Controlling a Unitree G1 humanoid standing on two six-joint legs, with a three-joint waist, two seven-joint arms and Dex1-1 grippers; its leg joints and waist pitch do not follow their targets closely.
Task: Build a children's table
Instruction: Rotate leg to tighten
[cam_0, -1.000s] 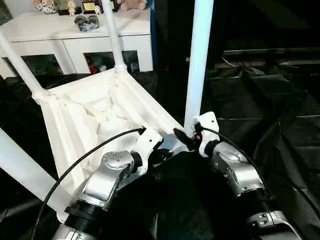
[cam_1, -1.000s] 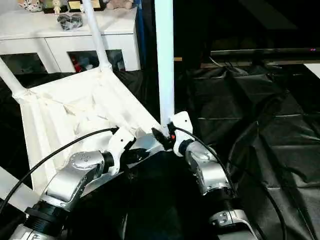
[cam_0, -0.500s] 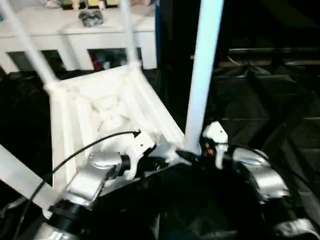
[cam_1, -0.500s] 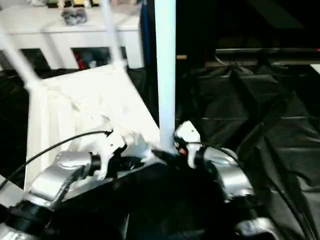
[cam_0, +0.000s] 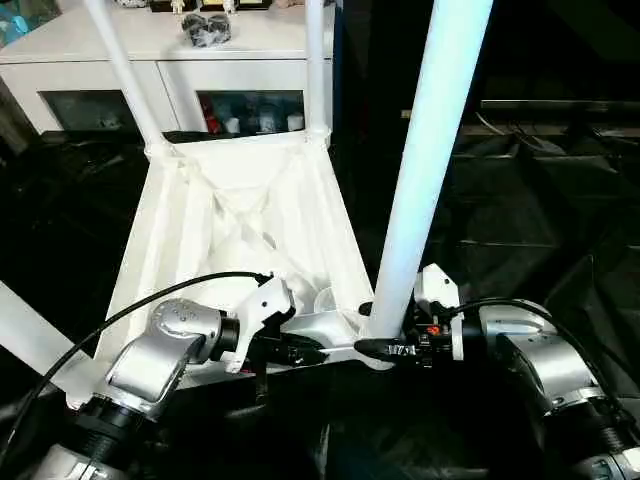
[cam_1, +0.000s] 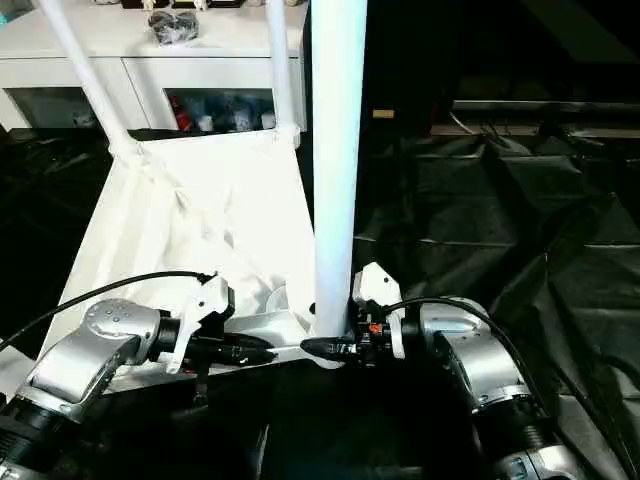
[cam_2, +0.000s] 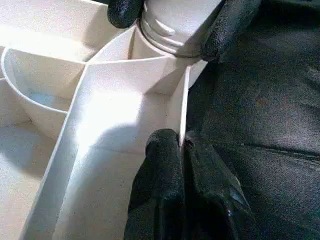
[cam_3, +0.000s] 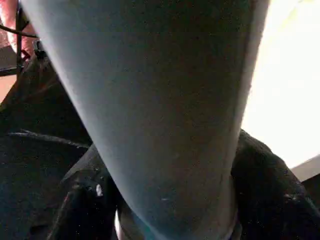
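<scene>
Table leg (cam_0: 428, 170) stands upright in the near-right corner socket of the upturned tabletop (cam_0: 245, 215) on the black sheet; our right gripper (cam_0: 385, 347) has its fingers around the leg's base. Left gripper (cam_2: 182, 150) is pinched on the tabletop's rim just beside that socket. Left wrist view shows the leg's threads still exposed above the socket; head views don't.

My left gripper (cam_2: 181, 150) pinched the tabletop's (cam_0: 250, 215) near rim; my right gripper (cam_0: 385, 347) straddled the leg (cam_0: 425, 190) beside it.
</scene>
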